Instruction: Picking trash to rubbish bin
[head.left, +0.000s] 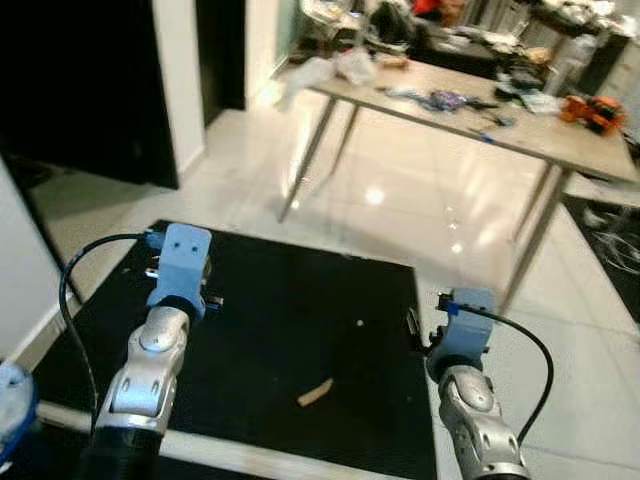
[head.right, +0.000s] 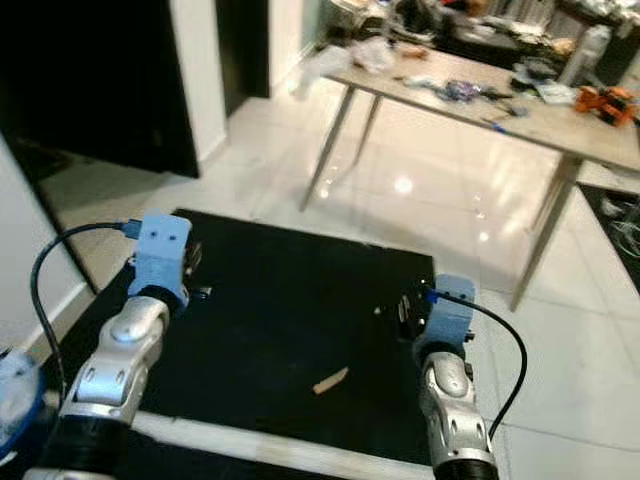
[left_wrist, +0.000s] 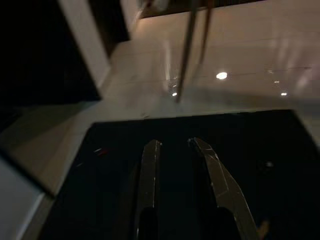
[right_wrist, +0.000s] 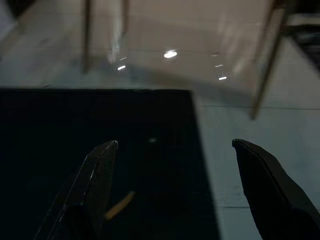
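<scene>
Nearest, at the bottom of the frame, two silver arms reach forward over a black floor mat (head.left: 300, 330). The left gripper (left_wrist: 177, 144), lower left, has its two black fingers set narrowly apart and holds nothing. The right gripper (right_wrist: 175, 145), lower right, is spread wide and is also empty. Between the arms, low in the centre of the frame, a small tan scrap (head.left: 315, 392) lies flat on the mat, apart from both grippers; this looks like the trash to collect. A blue-and-white object (head.left: 12, 400) peeks in at the lower left edge; whether it is the bin cannot be told. Beyond the mat, glossy pale tiles (head.left: 400, 200) run to a long table (head.left: 470, 105) on thin slanted legs, cluttered on top, across the upper right. A dark doorway (head.left: 90, 80) fills the upper left. The scrap is thin and flat, so fingers may slide over it or push it along. The mat's far right edge sits near a table leg, while the middle floor offers open room.
</scene>
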